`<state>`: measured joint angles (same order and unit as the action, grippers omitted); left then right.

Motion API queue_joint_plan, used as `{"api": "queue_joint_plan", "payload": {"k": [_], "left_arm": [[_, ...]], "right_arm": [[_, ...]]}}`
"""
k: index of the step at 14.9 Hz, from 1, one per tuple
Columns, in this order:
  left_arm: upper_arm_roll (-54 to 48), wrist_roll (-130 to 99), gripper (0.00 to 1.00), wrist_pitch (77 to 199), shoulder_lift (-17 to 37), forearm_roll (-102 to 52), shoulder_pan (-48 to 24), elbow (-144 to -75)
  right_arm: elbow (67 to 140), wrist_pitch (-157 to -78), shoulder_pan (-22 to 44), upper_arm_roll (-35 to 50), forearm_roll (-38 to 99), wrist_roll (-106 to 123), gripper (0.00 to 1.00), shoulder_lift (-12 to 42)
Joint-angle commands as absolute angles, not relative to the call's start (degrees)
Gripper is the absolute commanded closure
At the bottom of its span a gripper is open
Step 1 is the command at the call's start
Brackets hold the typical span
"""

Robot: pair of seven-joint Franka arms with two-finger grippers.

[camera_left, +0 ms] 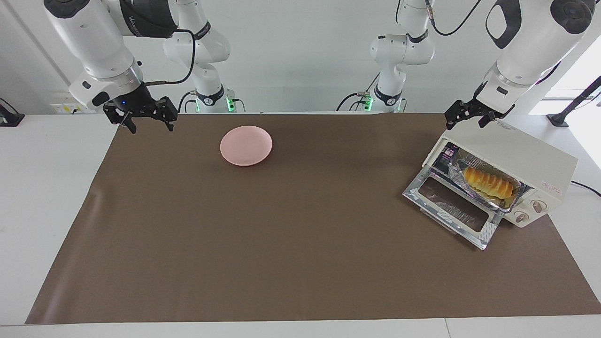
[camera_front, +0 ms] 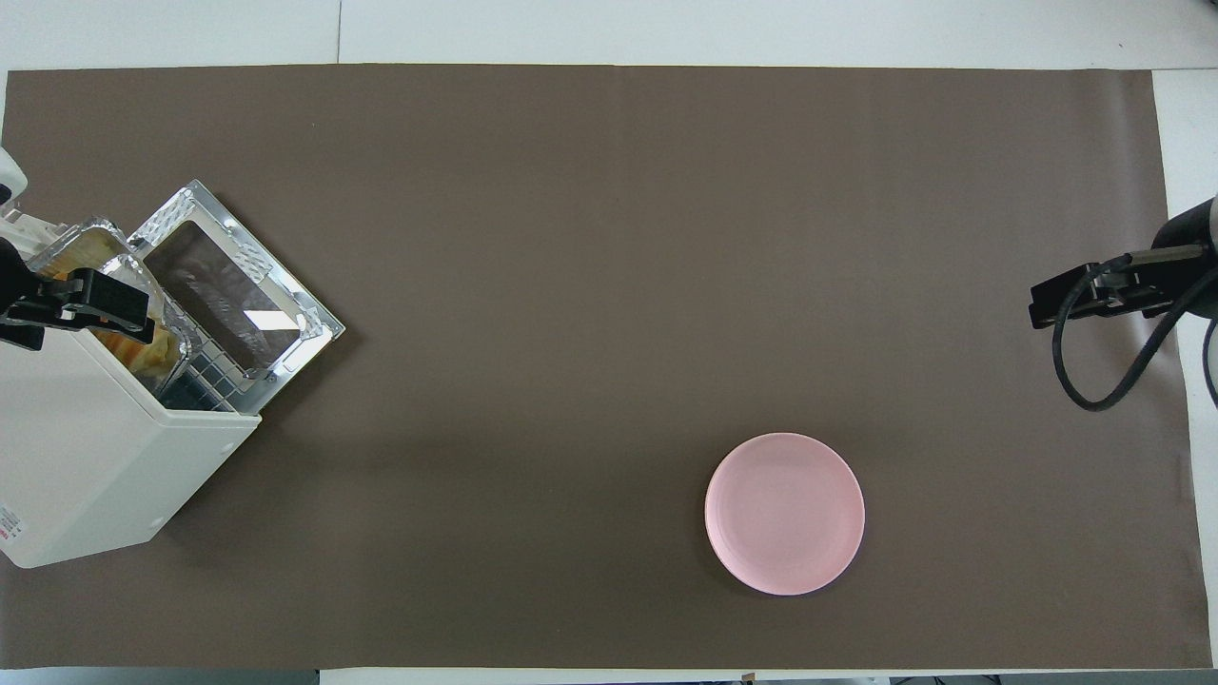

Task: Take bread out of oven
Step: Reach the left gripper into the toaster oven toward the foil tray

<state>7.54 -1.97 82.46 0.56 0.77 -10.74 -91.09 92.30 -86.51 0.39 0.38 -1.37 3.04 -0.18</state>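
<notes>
Hovering over the top of the oven (camera_left: 507, 164) at its own end of the bench (camera_left: 291, 244), the left gripper (camera_left: 469, 117) hangs with its jaws spread and nothing between them. The right gripper (camera_left: 145, 117) waits above the brown mat at the other end, jaws also apart and empty.

The oven door (camera_left: 450, 206) is dropped flat, and there's the bread (camera_left: 488, 183): inside, lying in a foil tray (camera_left: 502, 199) on the rack, untouched. Its long axis runs across the oven mouth, parallel to the door's hinge line, one end toward the knobs (camera_left: 529, 211) and the other toward the oven's plain side. So it presents side-on to anything reaching in through the front.

What could go wrong, by my reading? The opening is low, so a steep approach could knock the gripper against the oven's top edge or the door. The roll looks soft, and a hard squeeze would crush it. The foil tray looks light too: catch its rim and it may drag out with the bread or tip. The pink plate (camera_left: 246, 145) sits well apart, toward the right arm's end, a long carry if the bread is headed there.
</notes>
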Motion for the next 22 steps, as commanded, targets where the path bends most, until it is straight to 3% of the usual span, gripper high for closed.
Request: {"api": "queue_joint_plan", "payload": {"k": [1,11,18,22], "left_arm": [[7.5,-1.9,0.0,83.9,-1.2,0.4,-10.8,-93.3],[7.5,-8.1,0.0,87.8,0.2,0.4,-10.8,-92.3],[8.2,-8.2,0.0,87.1,17.8,1.1,-10.1,-78.8],[8.2,-8.1,0.0,91.8,20.7,1.8,-8.8,-78.6]], "right_arm": [[92.9,-85.9,-0.4,0.8,-0.7,4.4,0.0,-1.1],[92.9,-85.9,-0.4,0.8,-0.7,4.4,0.0,-1.1],[92.9,-85.9,-0.4,0.8,-0.7,4.4,0.0,-1.1],[92.9,-85.9,-0.4,0.8,-0.7,4.4,0.0,-1.1]]}}
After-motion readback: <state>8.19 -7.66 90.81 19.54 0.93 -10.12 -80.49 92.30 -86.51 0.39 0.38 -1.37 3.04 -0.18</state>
